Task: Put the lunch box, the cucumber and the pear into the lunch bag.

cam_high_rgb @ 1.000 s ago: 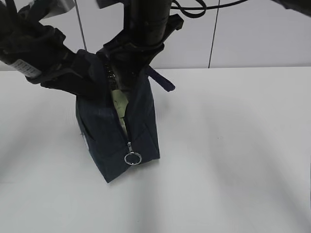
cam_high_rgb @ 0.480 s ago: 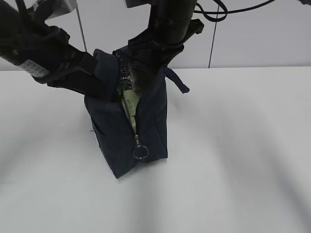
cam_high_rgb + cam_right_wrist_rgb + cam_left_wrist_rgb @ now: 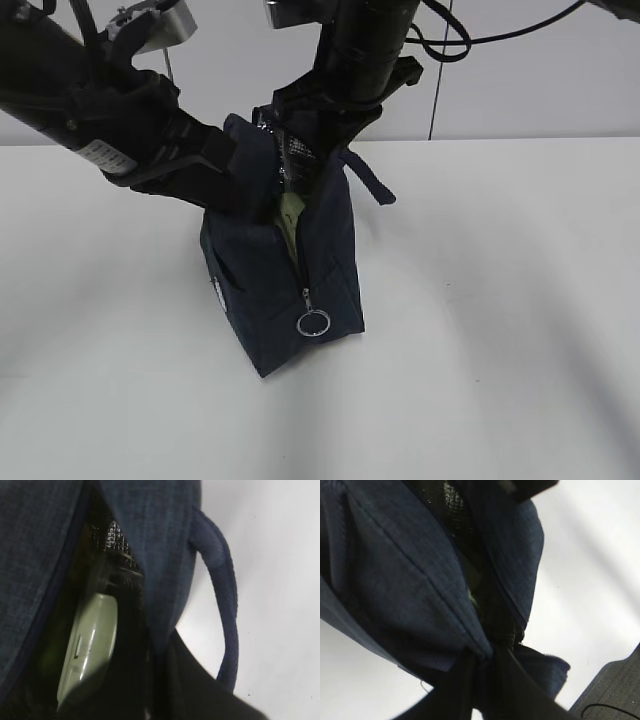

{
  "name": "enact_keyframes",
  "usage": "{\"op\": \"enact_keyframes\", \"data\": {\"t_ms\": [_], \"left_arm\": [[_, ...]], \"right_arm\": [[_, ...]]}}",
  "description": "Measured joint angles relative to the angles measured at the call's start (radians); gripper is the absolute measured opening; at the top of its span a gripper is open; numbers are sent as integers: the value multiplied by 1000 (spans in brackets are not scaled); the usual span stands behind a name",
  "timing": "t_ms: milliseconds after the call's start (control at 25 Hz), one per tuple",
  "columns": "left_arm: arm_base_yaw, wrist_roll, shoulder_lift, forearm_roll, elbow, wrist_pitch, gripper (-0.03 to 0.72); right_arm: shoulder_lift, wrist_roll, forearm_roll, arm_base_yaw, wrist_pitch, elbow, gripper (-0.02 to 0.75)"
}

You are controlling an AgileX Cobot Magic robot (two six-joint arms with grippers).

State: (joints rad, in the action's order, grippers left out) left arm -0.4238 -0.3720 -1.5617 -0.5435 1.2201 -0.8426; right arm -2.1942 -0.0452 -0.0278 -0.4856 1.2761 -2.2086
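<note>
lunch box [image 3: 90, 645] in lunch bag [image 3: 275, 290], on table [image 3: 500, 300]

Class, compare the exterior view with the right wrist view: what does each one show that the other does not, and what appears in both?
Only the exterior view shows the silver ring pull low on the zipper, the white logo on the bag's side, the left gripper shut on the bag's left edge, and the white table.

Only the right wrist view shows the quilted silver lining inside the bag up close.

Both show the navy lunch bag with its mouth open, its loop handle, and the pale green lid of the lunch box inside.
</note>
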Motion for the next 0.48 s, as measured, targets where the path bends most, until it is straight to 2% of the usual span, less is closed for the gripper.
{"op": "enact_keyframes", "data": {"t_ms": [480], "left_arm": [[-1,1,-21,13,0,-1,22]], "right_arm": [[-15,-3,-15,0,-4,0,3]]}}
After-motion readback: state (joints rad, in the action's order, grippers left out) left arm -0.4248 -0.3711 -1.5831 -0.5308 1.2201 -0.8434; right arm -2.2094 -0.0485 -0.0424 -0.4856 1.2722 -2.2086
